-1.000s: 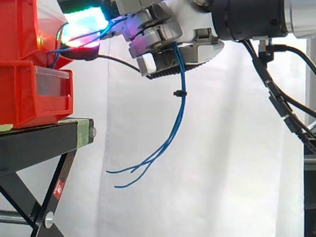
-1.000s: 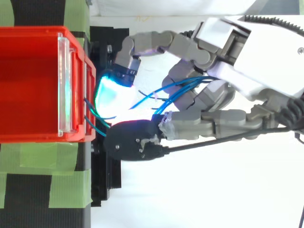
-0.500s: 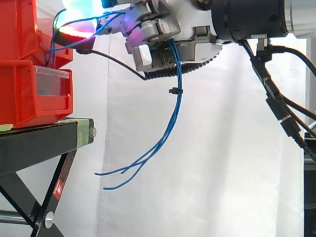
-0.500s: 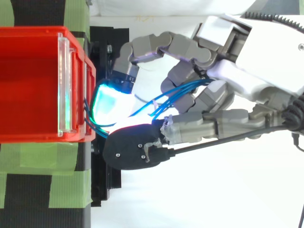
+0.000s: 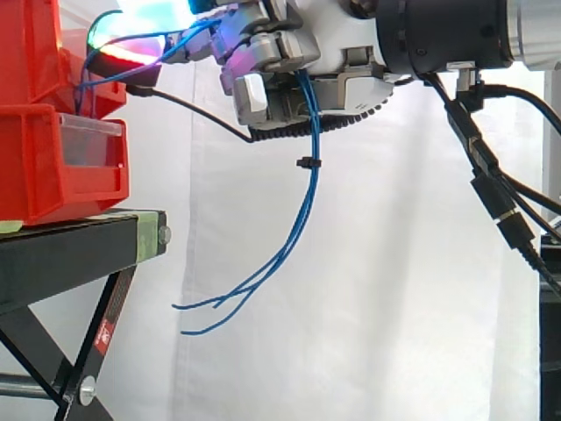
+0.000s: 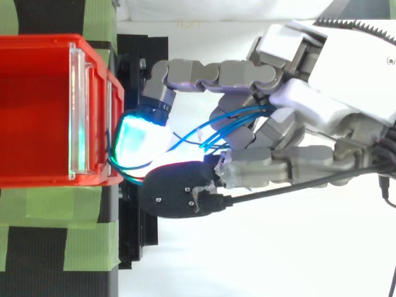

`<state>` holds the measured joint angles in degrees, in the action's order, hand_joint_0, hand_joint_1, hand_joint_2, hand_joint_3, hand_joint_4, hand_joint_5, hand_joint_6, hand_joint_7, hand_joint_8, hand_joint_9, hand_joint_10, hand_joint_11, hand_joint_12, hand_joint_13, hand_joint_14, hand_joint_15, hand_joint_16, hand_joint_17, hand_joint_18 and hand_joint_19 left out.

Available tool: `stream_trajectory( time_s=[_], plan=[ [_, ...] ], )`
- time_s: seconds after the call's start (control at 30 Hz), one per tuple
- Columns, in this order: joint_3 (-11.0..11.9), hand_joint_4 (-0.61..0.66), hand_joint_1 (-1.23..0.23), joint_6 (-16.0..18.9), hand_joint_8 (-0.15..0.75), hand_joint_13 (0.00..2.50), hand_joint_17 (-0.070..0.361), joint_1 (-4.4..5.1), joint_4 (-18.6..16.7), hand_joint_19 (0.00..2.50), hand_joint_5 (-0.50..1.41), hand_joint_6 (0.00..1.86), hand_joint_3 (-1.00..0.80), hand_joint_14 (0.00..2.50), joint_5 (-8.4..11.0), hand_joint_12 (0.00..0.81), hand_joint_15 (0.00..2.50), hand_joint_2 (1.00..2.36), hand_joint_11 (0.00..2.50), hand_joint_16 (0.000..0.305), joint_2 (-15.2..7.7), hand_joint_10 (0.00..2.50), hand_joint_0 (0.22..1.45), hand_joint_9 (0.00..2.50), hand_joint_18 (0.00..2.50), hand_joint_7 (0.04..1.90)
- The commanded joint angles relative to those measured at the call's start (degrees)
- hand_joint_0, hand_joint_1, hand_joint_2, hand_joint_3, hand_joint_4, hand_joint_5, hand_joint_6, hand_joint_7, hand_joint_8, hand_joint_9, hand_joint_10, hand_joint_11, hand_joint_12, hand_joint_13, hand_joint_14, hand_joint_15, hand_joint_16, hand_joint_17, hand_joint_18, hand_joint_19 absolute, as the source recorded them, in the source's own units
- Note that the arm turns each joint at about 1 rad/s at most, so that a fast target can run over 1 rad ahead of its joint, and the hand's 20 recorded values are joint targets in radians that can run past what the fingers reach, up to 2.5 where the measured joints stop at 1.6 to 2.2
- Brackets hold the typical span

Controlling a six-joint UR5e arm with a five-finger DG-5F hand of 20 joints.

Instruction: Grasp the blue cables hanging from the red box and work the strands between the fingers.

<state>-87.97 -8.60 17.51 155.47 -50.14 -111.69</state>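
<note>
Thin blue cables (image 5: 302, 189) come out of the upper red bin (image 5: 35, 53), pass through my hand (image 5: 272, 61) and hang down in front of the curtain, bound by a small black tie (image 5: 306, 163). Their loose ends (image 5: 197, 317) splay out low to the left. From above, the blue cables (image 6: 232, 120) run between the curled grey fingers (image 6: 210, 71) and the palm (image 6: 322, 105). One pad (image 6: 141, 137) glows cyan against the upper red bin (image 6: 37, 111) at its front edge. The hand is shut on the strands, close in front of the bins.
Two red bins are stacked on a black stand (image 5: 79, 250) with crossed legs; the lower red bin (image 5: 61, 162) has a clear front panel. Green tape (image 6: 80, 241) holds the stand's top. A white curtain (image 5: 386, 263) hangs behind.
The hand has turned a little, carrying the cables. The hanging strands and their loose ends swung left. From above, the upper finger straightened out somewhat.
</note>
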Motion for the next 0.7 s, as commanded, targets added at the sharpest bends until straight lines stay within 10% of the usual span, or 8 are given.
stream_trajectory(
  time_s=[0.0,0.2,0.47,0.67],
  plan=[
    [0.0,0.21,-0.77,0.1,0.499,1.86,0.174,0.06,0.0,0.72,0.46,0.01,-0.12,2.50,-0.05,0.588,1.56,1.71,2.50,0.232,0.0,2.50,0.77,1.73,2.46,1.23],
    [0.0,0.08,-0.78,0.0,0.499,1.86,0.174,0.06,0.0,0.72,0.51,0.01,0.12,2.50,-0.05,0.588,1.56,1.00,2.50,0.232,0.0,2.50,1.26,1.73,2.46,1.40],
    [0.0,0.06,-0.75,0.5,0.499,1.86,0.174,0.15,0.0,0.72,0.53,0.01,0.05,2.50,0.04,0.588,1.56,1.01,2.50,0.232,0.0,2.50,1.38,1.73,2.46,1.36],
    [0.0,0.07,-0.79,1.8,0.499,1.86,0.174,0.15,1.3,0.72,0.49,0.01,0.10,2.50,-0.22,0.588,1.56,1.01,2.50,0.232,0.0,2.50,1.23,1.73,2.46,1.34]
  ],
)
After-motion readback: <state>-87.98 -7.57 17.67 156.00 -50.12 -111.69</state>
